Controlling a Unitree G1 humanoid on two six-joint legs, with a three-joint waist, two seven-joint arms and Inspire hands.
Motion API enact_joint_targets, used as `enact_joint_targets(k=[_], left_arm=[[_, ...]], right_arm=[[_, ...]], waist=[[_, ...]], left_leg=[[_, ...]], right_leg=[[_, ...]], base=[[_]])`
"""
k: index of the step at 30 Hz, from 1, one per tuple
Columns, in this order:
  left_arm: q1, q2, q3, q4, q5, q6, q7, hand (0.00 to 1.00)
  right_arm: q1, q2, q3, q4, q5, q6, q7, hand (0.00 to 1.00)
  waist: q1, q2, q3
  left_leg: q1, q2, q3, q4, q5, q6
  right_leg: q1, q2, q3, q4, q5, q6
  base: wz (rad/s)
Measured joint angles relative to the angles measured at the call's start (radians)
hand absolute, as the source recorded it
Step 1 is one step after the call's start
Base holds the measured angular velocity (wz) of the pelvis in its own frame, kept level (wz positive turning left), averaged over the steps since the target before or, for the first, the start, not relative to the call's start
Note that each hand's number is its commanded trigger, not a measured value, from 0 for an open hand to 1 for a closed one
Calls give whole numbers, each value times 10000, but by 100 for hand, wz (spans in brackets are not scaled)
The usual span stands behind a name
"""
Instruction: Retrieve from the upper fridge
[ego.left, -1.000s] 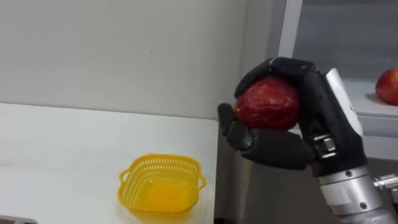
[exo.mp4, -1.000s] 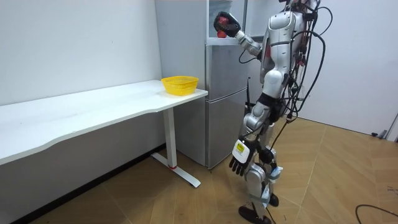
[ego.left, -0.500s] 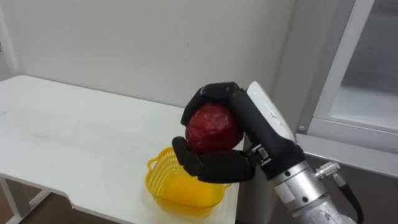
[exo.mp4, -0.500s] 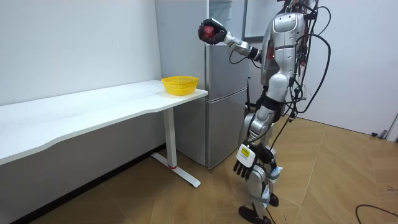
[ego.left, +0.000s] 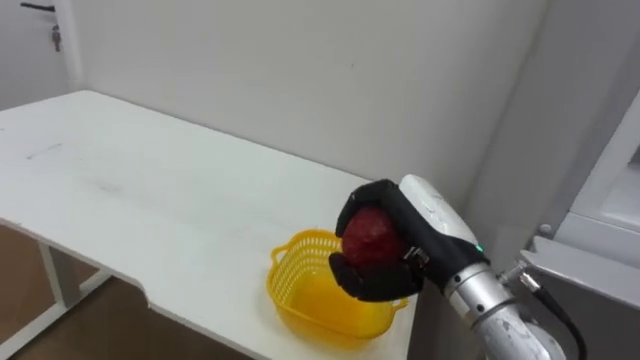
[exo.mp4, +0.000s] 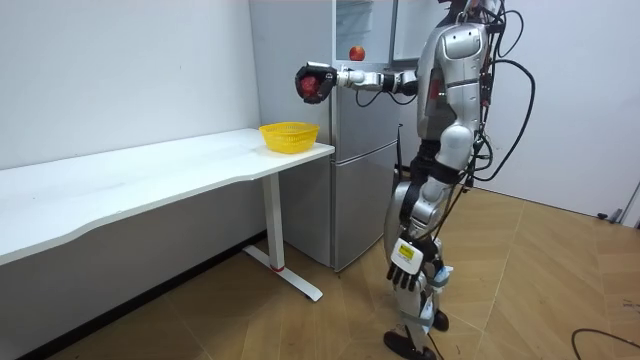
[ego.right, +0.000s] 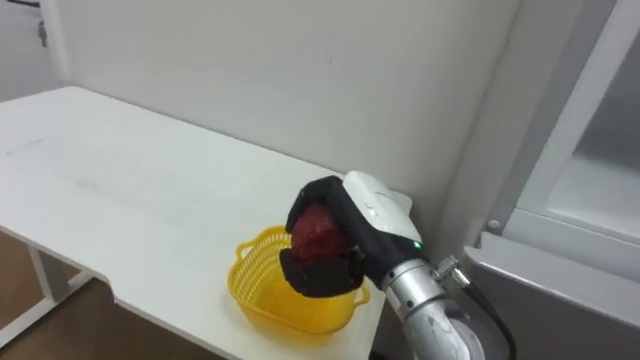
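Since a second ago my right robot hand, closed round the red apple, swung from the fridge to above the yellow basket; early release could roll it off the desk.

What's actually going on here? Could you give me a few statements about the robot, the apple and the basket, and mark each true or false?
1. The right robot hand is curled round a red apple. True.
2. The apple lies inside the yellow basket. False: it is held in the air above the basket.
3. A second red apple sits in the open upper fridge compartment. True.
4. The basket stands on the floor. False: it stands on the white table, near the end beside the fridge.
5. The left robot hand reaches into the fridge. False: it hangs down beside the robot's leg.
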Motion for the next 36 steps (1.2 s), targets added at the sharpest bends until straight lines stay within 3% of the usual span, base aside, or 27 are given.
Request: enact_joint_targets(k=[9, 14, 16, 19, 26, 27, 28, 29, 30, 36], left_arm=[[132, 222, 160, 12, -27, 13, -3, 0], [81, 300, 228, 89, -26, 15, -3, 0], [50, 363, 326, 86, -27, 16, -2, 0], [103, 413, 386, 82, -27, 142, -12, 0], [53, 649, 399, 69, -25, 176, -13, 0], [20, 657, 407, 69, -26, 184, -14, 0], [2, 663, 407, 69, -26, 192, -20, 0], [-9, 669, 406, 70, -27, 196, -26, 0], [-26, 684, 406, 70, -26, 201, -46, 0], [-63, 683, 395, -45, -27, 291, -70, 0]], right_arm=[[-101, -293, 180, 1093, 16, 7, -228, 100], [-114, -421, 279, 1680, 20, -9, -349, 100], [-295, -619, 439, 2190, 44, 16, -350, 100], [-630, -751, 725, 2386, 85, 21, -348, 100], [-881, -820, 1079, 2708, 419, 15, -379, 100], [-881, -820, 1085, 2836, 419, 17, -378, 87], [-881, -820, 1086, 2937, 419, 20, -378, 19], [-881, -820, 1086, 2969, 419, 22, -377, 5], [-883, -820, 1106, 3018, 394, 23, -378, 0], [-887, -820, 1441, 3247, 447, 122, -378, 0]], waist=[[120, -286, -5], [468, -559, -17], [644, -730, 43], [651, -842, 54], [834, -904, 93], [869, -909, 103], [886, -908, 104], [893, -906, 106], [945, -906, 106], [1089, -968, 77]], left_leg=[[-265, -123, -318, 205, 9, 14], [-552, -134, -413, 379, 9, 14], [-693, -139, -423, 491, 7, 11], [-939, -153, -436, 666, -1, 3], [-1094, -152, -441, 690, -6, -8], [-1116, -155, -444, 709, -6, -7], [-1162, -169, -464, 740, -6, -7], [-1186, -172, -467, 757, -7, -7], [-1250, -173, -474, 790, -7, -7], [-1443, -174, -550, 894, -12, -17]], right_leg=[[-30, -100, -470, 11, -21, 33], [-211, -112, -544, 35, -21, 33], [-289, -113, -547, 46, -21, 33], [-423, -108, -570, 47, -20, 32], [-485, -104, -655, 55, -17, 28], [-489, -103, -658, 48, -12, 20], [-501, -104, -677, 42, -9, 16], [-511, -105, -684, 42, -8, 15], [-543, -104, -701, 38, -7, 14], [-673, -93, -810, 29, -4, 10]], base=[[12], [4], [4], [3], [0], [5], [7], [9], [6], [4]])
